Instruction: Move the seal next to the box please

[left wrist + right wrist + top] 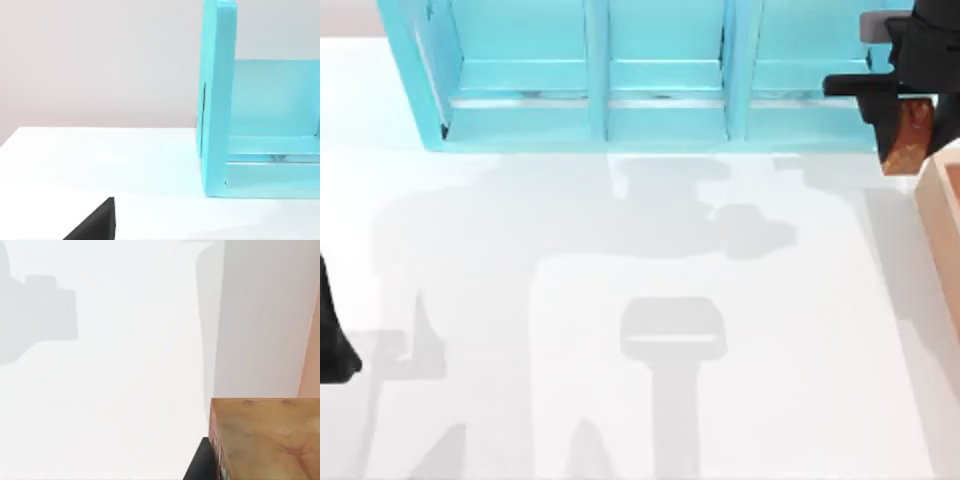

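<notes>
The seal point(908, 140), reddish-brown and glossy, hangs at the table's far right with my right gripper point(905, 118) shut on it. It sits just off the far corner of the tan box point(945, 225), which runs along the table's right edge. In the right wrist view the seal's orange-tan base point(265, 440) is close up, with one black finger point(202, 464) against its side and a strip of the box wall point(312, 350) beyond. My left arm point(332, 335) is parked at the left edge.
A large turquoise shelf unit point(600, 100) with open compartments spans the back of the table, right behind the held seal; its end wall point(217, 100) shows in the left wrist view. White tabletop point(620, 300) stretches across the middle and front.
</notes>
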You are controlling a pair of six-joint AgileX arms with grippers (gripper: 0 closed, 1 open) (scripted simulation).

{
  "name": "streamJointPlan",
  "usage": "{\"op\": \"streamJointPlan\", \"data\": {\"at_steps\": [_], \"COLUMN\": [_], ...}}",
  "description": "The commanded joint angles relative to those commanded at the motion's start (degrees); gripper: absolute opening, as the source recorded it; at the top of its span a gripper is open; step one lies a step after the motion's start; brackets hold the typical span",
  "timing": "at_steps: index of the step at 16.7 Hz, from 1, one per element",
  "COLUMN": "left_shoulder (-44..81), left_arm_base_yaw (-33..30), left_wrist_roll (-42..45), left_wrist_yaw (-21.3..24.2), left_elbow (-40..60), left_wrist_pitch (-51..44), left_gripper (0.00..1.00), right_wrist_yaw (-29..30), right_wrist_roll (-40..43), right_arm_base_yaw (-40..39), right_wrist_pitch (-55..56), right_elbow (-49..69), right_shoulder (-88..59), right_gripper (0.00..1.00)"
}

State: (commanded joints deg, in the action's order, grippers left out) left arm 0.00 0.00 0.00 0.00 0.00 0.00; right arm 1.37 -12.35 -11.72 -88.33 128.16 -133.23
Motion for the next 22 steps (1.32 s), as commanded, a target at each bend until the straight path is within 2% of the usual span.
{"op": "streamJointPlan", "data": {"at_steps": [4,8,14,22], "left_shoulder": [0.00,0.00,0.00,0.00], "left_arm_base_yaw": [0.00,0.00,0.00,0.00], "left_wrist_roll": [0.00,0.00,0.00,0.00], "left_wrist_yaw": [0.00,0.00,0.00,0.00], "left_elbow": [0.00,0.00,0.00,0.00], "left_wrist_pitch": [0.00,0.00,0.00,0.00], "left_gripper": [1.00,1.00,1.00,1.00], "right_wrist_yaw": [1.22,-0.17,-1.16,-1.16], "right_wrist_roll": [0.03,0.81,1.13,1.13], "right_arm_base_yaw": [-0.11,1.09,1.66,1.66], "right_wrist_pitch": [4.41,10.95,12.88,12.88], "right_elbow": [-6.81,-11.29,-12.40,-12.40], "right_shoulder": [1.25,2.78,3.00,3.00], "right_gripper": [0.00,0.00,0.00,0.60]}}
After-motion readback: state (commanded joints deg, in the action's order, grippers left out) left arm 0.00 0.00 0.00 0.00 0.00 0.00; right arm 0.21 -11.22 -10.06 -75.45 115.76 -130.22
